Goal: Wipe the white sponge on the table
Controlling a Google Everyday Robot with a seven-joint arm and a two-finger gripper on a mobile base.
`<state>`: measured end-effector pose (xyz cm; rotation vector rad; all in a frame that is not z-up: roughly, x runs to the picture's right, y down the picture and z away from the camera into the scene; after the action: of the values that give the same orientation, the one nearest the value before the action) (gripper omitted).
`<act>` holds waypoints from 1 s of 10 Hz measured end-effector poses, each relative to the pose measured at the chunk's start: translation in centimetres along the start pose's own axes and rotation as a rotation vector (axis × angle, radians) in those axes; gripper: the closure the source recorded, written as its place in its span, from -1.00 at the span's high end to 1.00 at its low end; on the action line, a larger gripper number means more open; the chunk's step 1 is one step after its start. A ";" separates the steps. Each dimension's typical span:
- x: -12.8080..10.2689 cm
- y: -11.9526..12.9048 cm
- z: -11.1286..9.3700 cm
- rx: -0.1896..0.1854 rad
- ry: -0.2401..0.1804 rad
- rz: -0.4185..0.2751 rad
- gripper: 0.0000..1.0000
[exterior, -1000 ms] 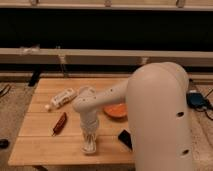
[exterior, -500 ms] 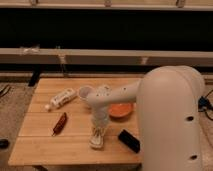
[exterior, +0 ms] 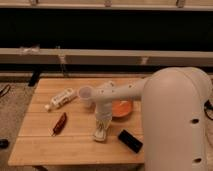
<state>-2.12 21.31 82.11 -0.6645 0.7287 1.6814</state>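
The white sponge [exterior: 100,135] lies flat on the light wooden table [exterior: 45,147], near the front middle of the top. My gripper [exterior: 101,131] points straight down from the white arm and presses on the sponge, shut on it. The arm's big white body fills the right side of the view and hides the table's right end.
An orange bowl [exterior: 121,107] sits just behind and right of the gripper. A black bar [exterior: 129,140] lies to the sponge's right near the front edge. A white labelled tube [exterior: 61,98] and a dark reddish packet [exterior: 59,123] lie on the left half.
The gripper and sponge have slid rightward along the table's front, from left of centre to beside the black bar.
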 end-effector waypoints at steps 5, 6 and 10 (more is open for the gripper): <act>1.4 5.4 0.4 -0.009 0.009 -0.161 -0.66; 1.7 6.6 0.5 -0.007 0.014 -0.199 -0.66; 3.0 10.5 1.1 -0.002 0.028 -0.322 -0.66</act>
<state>-13.08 22.15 81.86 -0.7652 0.6038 1.3795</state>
